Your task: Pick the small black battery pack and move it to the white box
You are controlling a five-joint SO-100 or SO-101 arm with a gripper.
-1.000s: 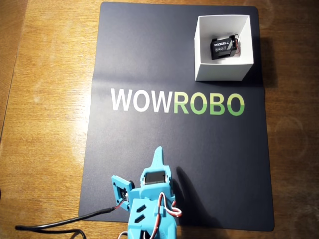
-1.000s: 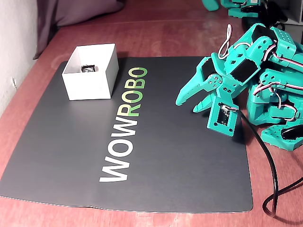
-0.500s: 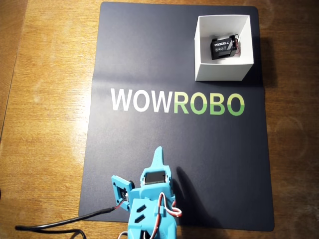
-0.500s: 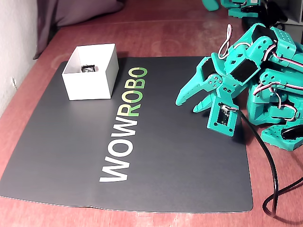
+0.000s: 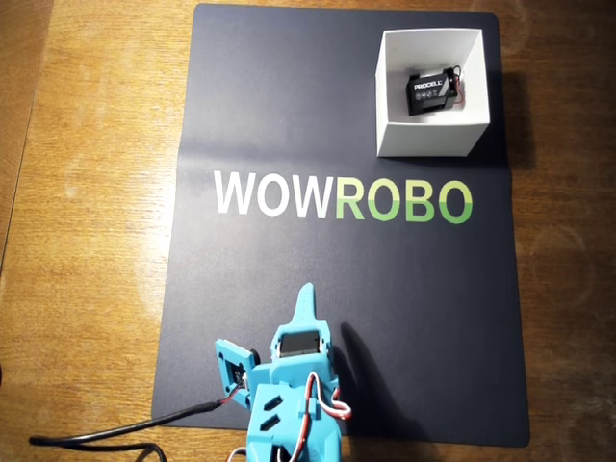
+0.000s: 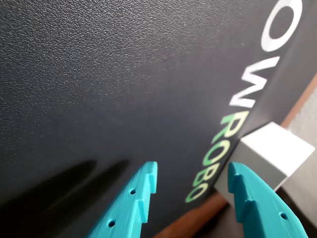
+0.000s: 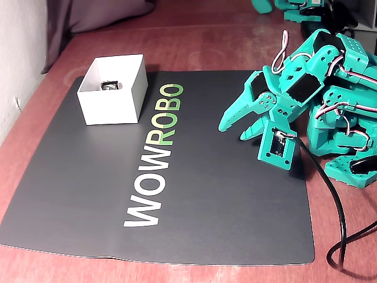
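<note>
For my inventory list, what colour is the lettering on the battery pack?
White, on the black battery pack, clearest in the overhead view.

Small black battery pack mostly hidden behind the white box wall in the fixed view, arm base cut off at the overhead view's bottom edge, box cropped at the wrist view's lower right, hand fingertips only.

Two teal fingers hang apart over a black mat; a white box stands beyond the lettering.
</note>
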